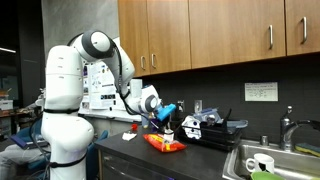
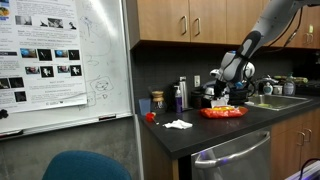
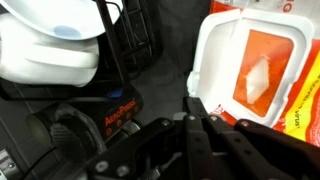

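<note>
The wipes pack (image 3: 262, 78) is flat and orange-red, with a white flip lid raised around an orange opening. It lies on the dark counter (image 1: 135, 150) beside the sink (image 1: 262, 160). The gripper (image 3: 200, 121) hangs just above the pack's near edge, its fingers pressed together on something thin. The wrist view cuts off the pack's right side, and whether the fingertips touch the lid cannot be told. In an exterior view the pack (image 2: 223, 112) is small but clearly visible.
</note>
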`<state>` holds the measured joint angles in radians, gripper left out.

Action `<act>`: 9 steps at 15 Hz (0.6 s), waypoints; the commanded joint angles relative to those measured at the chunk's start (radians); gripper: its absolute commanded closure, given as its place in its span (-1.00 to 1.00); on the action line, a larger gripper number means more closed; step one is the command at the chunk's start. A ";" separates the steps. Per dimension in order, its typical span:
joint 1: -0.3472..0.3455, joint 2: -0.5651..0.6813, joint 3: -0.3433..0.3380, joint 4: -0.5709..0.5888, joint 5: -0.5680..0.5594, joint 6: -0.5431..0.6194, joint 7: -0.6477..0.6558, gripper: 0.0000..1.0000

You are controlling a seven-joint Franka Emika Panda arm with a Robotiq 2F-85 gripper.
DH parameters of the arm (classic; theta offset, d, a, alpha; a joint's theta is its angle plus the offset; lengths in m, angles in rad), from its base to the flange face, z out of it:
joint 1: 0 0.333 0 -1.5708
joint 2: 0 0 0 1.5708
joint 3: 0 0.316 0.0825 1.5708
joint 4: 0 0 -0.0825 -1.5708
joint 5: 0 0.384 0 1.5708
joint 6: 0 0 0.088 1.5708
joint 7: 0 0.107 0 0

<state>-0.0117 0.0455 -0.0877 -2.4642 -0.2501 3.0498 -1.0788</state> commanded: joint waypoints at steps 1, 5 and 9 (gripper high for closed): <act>-0.008 0.069 0.015 0.037 0.052 0.030 -0.066 0.99; -0.022 0.106 0.029 0.057 0.078 0.022 -0.099 0.99; -0.034 0.095 0.024 0.048 0.071 0.023 -0.106 0.99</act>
<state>-0.0247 0.1458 -0.0730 -2.4184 -0.1941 3.0608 -1.1498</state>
